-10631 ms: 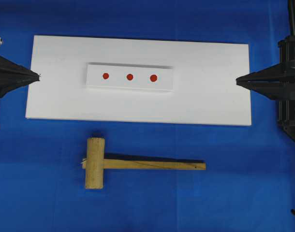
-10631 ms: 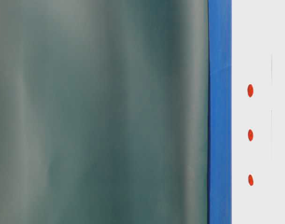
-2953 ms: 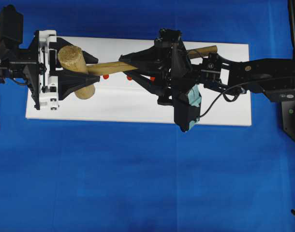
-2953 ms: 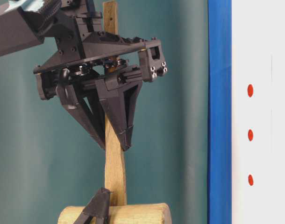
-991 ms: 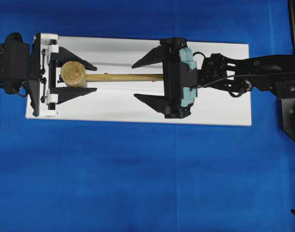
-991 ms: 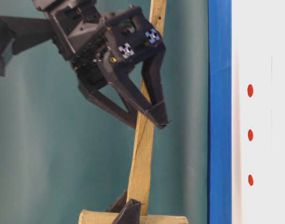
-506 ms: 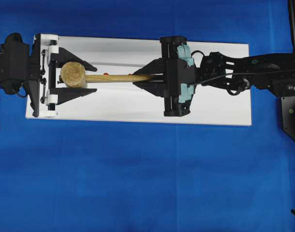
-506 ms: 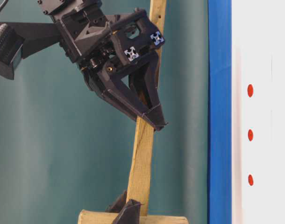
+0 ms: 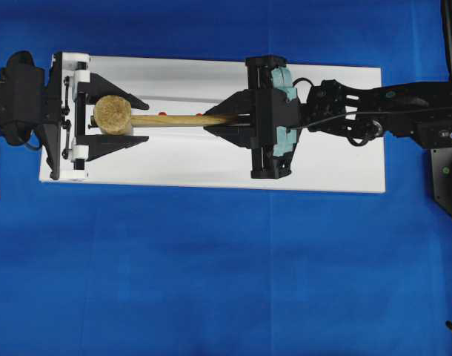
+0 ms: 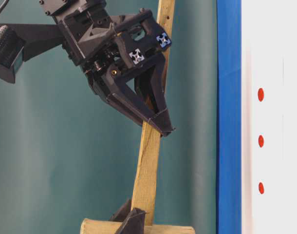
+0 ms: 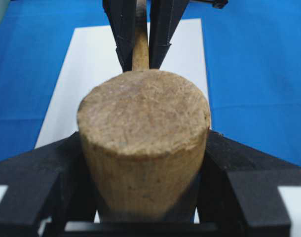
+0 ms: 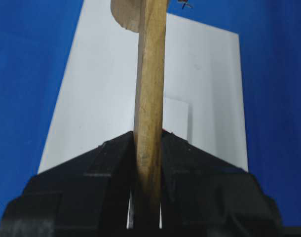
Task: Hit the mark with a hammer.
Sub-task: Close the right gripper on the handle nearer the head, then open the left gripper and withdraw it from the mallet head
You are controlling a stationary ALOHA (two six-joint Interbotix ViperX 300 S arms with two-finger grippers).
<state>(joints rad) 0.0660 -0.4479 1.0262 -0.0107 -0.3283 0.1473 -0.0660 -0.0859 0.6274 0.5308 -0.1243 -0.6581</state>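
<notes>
Overhead exterior view: the hammer (image 9: 163,119) is suspended over the white board (image 9: 211,167), which lies on the blue surface (image 9: 211,282). Its cylindrical head sits over the board's left end, its handle running toward the board's middle. The left end effector (image 9: 115,119) grasps the head, one black finger on each side of it. The right end effector (image 9: 215,122) is clenched on the handle near the board's centre. Two red marks (image 9: 161,113) show on the board just beside the handle; whether the hammer touches the board cannot be told from here. Table-level exterior view: the hammer (image 10: 149,146) stands clear of the board (image 10: 275,117), apart from it, with the right end effector (image 10: 160,127) gripping the handle partway along it and three red marks (image 10: 261,141) in a row on the board. Left wrist view: the head (image 11: 143,138) fills the frame, wedged between the left fingers (image 11: 239,168), board (image 11: 86,64) beyond. Right wrist view: the handle (image 12: 149,108) passes between the closed right fingers (image 12: 91,173), above the board (image 12: 209,98).
</notes>
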